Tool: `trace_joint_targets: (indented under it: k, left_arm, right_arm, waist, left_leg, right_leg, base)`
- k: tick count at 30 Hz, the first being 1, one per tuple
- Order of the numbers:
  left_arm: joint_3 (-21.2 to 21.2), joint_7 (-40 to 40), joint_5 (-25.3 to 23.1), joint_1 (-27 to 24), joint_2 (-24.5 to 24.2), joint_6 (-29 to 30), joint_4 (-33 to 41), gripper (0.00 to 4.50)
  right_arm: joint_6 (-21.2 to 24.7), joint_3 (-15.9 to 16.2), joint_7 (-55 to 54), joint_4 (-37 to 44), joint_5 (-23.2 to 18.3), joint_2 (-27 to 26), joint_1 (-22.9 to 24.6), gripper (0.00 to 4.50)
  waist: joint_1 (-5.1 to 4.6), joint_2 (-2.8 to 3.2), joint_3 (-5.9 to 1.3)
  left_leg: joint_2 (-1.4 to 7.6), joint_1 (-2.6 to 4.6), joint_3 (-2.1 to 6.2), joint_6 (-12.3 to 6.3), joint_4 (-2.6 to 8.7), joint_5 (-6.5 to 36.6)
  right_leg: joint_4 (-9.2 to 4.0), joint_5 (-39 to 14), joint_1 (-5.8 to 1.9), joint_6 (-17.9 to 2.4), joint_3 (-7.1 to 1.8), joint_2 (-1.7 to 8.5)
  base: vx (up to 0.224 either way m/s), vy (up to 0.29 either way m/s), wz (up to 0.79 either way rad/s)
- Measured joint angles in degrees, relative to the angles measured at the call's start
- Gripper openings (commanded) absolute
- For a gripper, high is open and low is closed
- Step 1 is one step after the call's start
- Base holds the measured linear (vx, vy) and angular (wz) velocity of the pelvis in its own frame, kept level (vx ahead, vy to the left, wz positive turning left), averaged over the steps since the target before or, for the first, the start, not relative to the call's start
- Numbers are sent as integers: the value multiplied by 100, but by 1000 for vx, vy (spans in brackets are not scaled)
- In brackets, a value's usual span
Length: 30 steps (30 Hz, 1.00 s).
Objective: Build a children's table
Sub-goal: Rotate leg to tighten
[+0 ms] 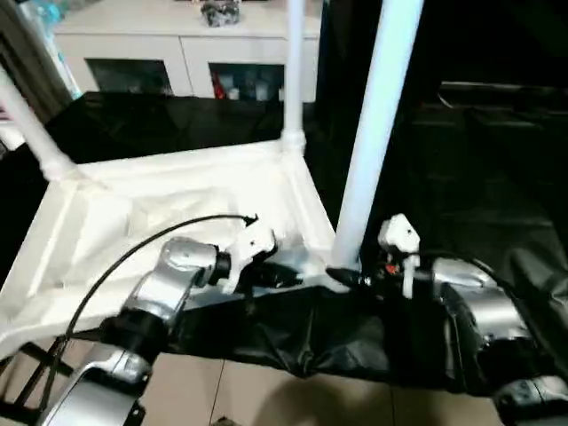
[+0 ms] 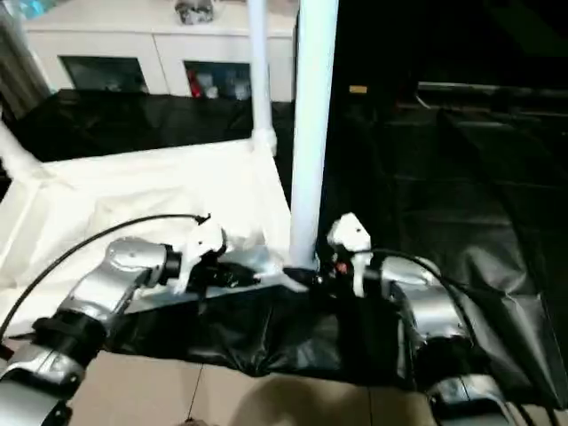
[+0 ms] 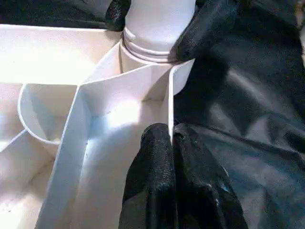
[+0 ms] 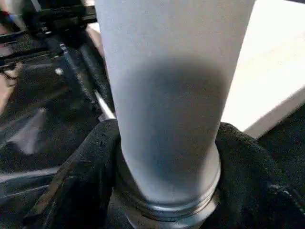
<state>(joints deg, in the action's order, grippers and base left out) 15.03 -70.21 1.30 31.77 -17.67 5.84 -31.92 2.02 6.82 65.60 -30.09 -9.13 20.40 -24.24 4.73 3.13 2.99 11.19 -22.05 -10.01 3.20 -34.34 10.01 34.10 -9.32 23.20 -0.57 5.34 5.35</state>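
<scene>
The white tabletop [image 1: 177,204] lies upside down on the black-draped table, ribs up. Three white legs stand in its corner sockets: one at the near right [image 1: 377,115], one at the far right [image 1: 293,71] and one leaning at the far left [image 1: 31,124]. My left gripper [image 1: 288,277] is shut on the thin rim wall [image 3: 170,95] of the tabletop, just beside the near right socket. My right gripper [image 1: 346,277] is closed around the base of the near right leg [image 4: 171,95], one finger [image 4: 81,176] on each side, right above the threaded collar.
The black-draped table [image 1: 461,177] stretches off to the right and behind. A white cabinet [image 1: 177,44] stands at the back. The tabletop sits close to the table's front edge, with tan floor [image 1: 222,390] below. A black cable [image 1: 133,253] arcs over my left forearm.
</scene>
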Motion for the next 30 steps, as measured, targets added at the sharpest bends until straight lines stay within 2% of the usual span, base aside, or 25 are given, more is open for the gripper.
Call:
trace_joint_targets:
  k: [11,15,20,26,29,30]
  left_arm:
    - [22,-69,-7,-48,-49,3,65,0]
    - [-52,593,-151,34,180,3,-110,0]
    - [-168,1681,-369,346,659,66,-555,0]
    - [-249,2718,-586,666,1143,190,-955,0]
    - [-252,2789,-612,674,1172,190,-958,0]
    - [-252,2785,-613,674,1174,190,-958,0]
  right_arm:
    - [108,35,17,215,18,4,131,268]
    - [3,-174,-922,-122,152,-331,10,267]
    - [-118,-465,-2682,-890,378,-944,-490,267]
    - [-166,-757,-4299,-1514,539,-1512,-981,267]
    - [-283,-782,-4402,-1575,542,-1553,-990,267]
    - [-294,-808,-4394,-1583,541,-1565,-990,302]
  waist:
    - [40,-1,0]
    - [-5,-2,-1]
    - [-142,1,-2]
    - [-150,14,-6]
    - [-139,15,-6]
    - [-137,14,-6]
  left_leg:
    - [0,1,-1,0,-1,0]
    - [-1,9,-1,1,-8,-1]
    - [-5,10,1,3,-6,-2]
    - [-9,2,3,1,3,0]
    - [-12,-1,2,-2,10,3]
    - [-11,0,2,-2,10,3]
  right_leg:
    - [0,0,-1,0,-1,0]
    - [3,2,-5,-1,-4,0]
    - [3,6,-5,-6,-6,0]
    - [-8,3,-2,-2,-4,1]
    - [-14,0,-2,0,-4,3]
    - [-13,0,-2,0,-3,3]
  base:
    - [0,0,0]
    - [0,0,0]
    - [0,0,0]
    - [0,0,0]
    - [0,0,0]
    - [0,0,0]
